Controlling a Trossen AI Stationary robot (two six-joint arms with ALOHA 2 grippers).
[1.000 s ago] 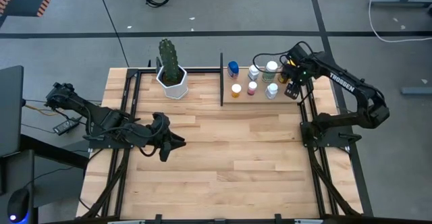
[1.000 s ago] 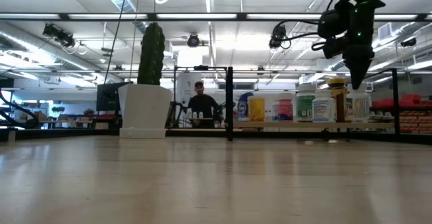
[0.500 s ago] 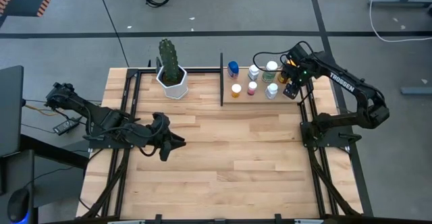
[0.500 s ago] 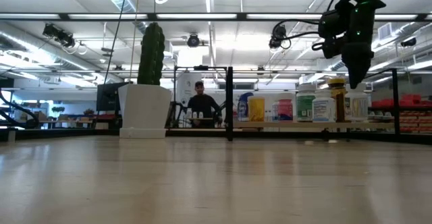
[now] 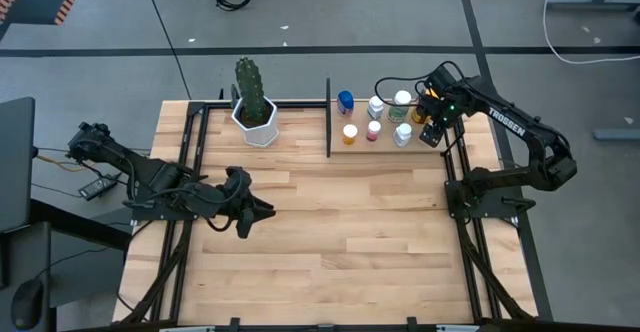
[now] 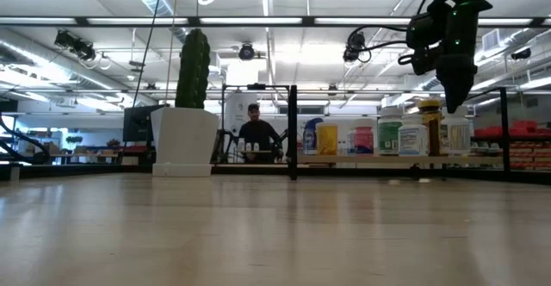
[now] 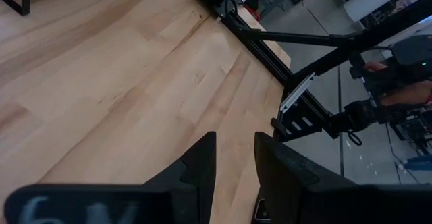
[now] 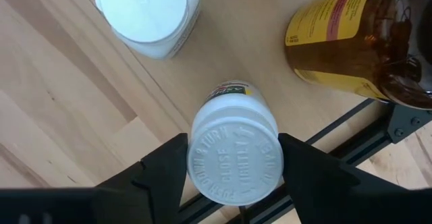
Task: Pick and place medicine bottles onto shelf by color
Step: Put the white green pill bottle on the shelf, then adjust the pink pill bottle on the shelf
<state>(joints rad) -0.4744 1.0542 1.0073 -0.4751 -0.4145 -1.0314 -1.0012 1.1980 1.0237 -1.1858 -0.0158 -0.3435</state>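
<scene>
The right gripper [image 8: 233, 158] is held over the shelf [image 5: 385, 143], its fingers now spread slightly wider, flanking a white-capped bottle [image 8: 233, 153] standing there; release seems under way; the left gripper [image 5: 250, 210], empty and partly open, waits well apart.

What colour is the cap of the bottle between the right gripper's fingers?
White, with embossed lettering on top: the bottle cap sits between the right gripper fingers. The right wrist view shows it best.

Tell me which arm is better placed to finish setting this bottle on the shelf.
Right: the right gripper straddles the white-capped bottle on the shelf; the left gripper sits far across the table.
</scene>
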